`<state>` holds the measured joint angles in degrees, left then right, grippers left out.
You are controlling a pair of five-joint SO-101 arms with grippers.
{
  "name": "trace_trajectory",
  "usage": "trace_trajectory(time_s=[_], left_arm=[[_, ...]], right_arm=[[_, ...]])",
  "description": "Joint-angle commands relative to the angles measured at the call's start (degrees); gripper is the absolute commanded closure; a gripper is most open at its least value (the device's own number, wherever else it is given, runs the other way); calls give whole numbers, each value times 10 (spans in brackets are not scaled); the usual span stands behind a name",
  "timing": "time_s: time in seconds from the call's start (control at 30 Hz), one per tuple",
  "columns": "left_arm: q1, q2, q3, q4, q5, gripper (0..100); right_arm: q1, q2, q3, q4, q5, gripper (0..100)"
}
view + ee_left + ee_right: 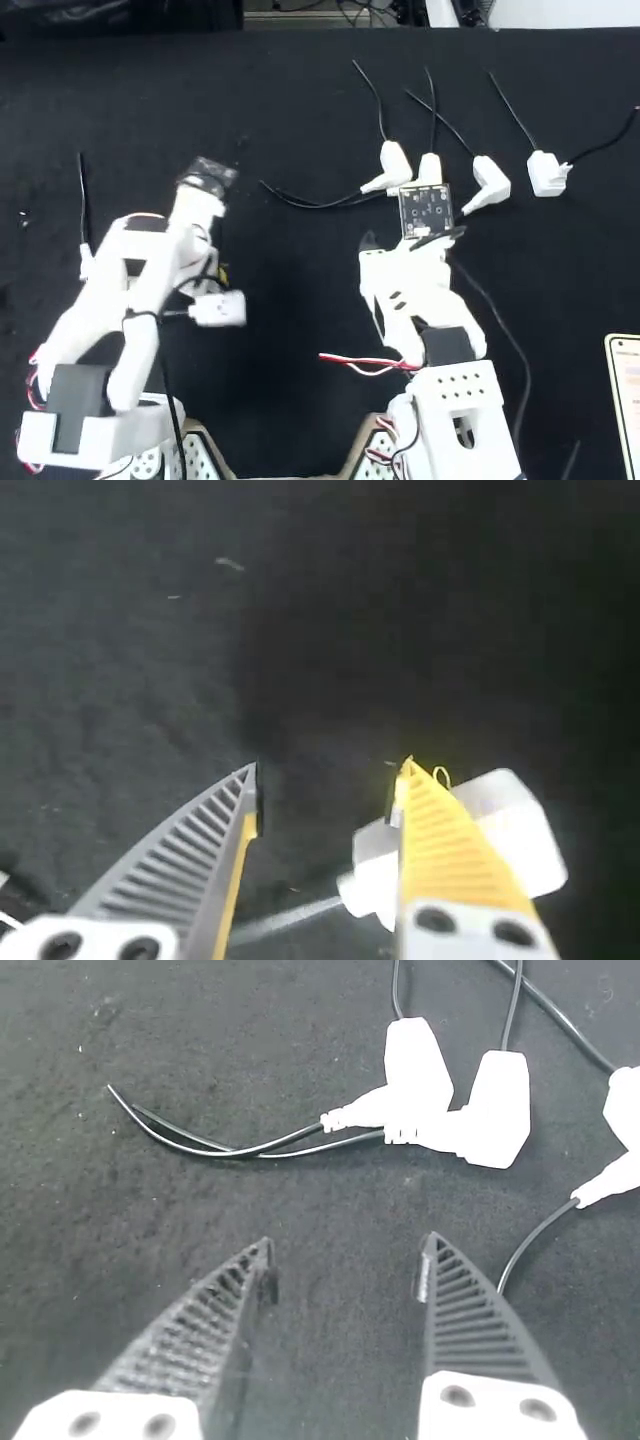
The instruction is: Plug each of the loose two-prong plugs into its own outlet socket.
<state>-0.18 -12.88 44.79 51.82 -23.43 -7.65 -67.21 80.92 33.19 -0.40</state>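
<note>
White plugs [418, 1065] lie side by side just beyond the spread right tool [347, 1245], toward the far edge of the desk [300, 100], well apart from the spread left tool [329, 770].

Your bench [250, 90] is covered in a black, felt-like cloth with a fine nap. A few pale specks of lint [229, 565] lie on it, and in the high view 1 more small cluster of specks [22, 215] sits near its left edge. At the right edge, toward the near side, you can see part of 1 white card [626, 395] with a thin yellowish border, lying flat; its print is too small to tell. Past the far edge, dark cables [375, 12] trail over a paler strip, and a white surface [560, 12] fills the far right corner.
</note>
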Motion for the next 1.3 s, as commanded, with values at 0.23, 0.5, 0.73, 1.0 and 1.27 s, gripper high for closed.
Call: trace_trajectory(time_s=[0.23,0.5,0.73,1.0,1.27], left_arm=[[30,-166,-7,96,-47,780],[29,-156,105,10,-98,780],[27,-110,107,-84,-93,780],[15,20,12,-103,-77,780],[-45,55,-143,34,-80,780]], right_arm=[[-9,-9,-5,-15,7,776],[-9,-8,-5,-15,7,776],[-9,-8,-4,-15,7,776],[-9,-8,-4,-15,7,776],[-9,-8,-4,-15,7,776]])
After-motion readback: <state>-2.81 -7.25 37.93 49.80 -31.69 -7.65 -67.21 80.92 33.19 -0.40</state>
